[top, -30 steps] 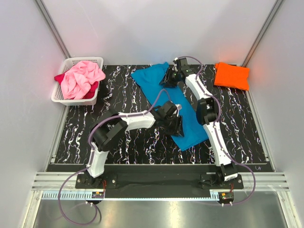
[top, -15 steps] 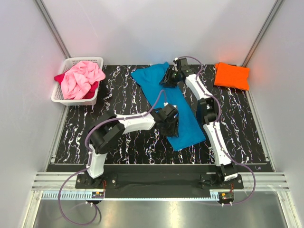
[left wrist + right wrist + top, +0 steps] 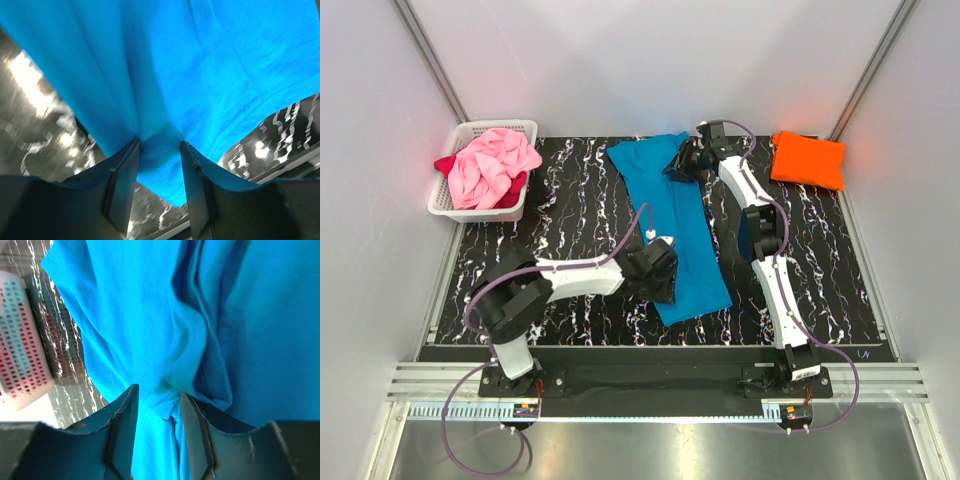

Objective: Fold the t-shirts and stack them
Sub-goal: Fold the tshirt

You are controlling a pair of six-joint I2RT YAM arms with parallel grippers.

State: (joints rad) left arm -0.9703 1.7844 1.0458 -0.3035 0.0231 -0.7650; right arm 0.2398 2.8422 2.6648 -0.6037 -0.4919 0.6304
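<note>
The turquoise t-shirt [image 3: 682,228] is pulled into a long strip running from the far middle of the mat to its near middle. My left gripper [image 3: 660,276] is part open at the shirt's near left edge; in the left wrist view, turquoise cloth [image 3: 160,75] is bunched between the fingertips [image 3: 131,150]. My right gripper [image 3: 684,161] is part open at the shirt's far end, with a fold of cloth [image 3: 165,340] between its fingers. A folded orange t-shirt [image 3: 808,160] lies at the far right. A pink t-shirt [image 3: 492,165] is heaped over a dark red one [image 3: 445,163] in the basket.
The white lattice basket [image 3: 478,212] stands at the far left edge of the black marbled mat [image 3: 570,215]; its side also shows in the right wrist view [image 3: 20,350]. Grey walls close in the left, right and back.
My left gripper has dragged the shirt's near end toward the left and near edge, and the shirt has drawn out narrower and straighter. My right gripper shifted slightly right at the far end.
</note>
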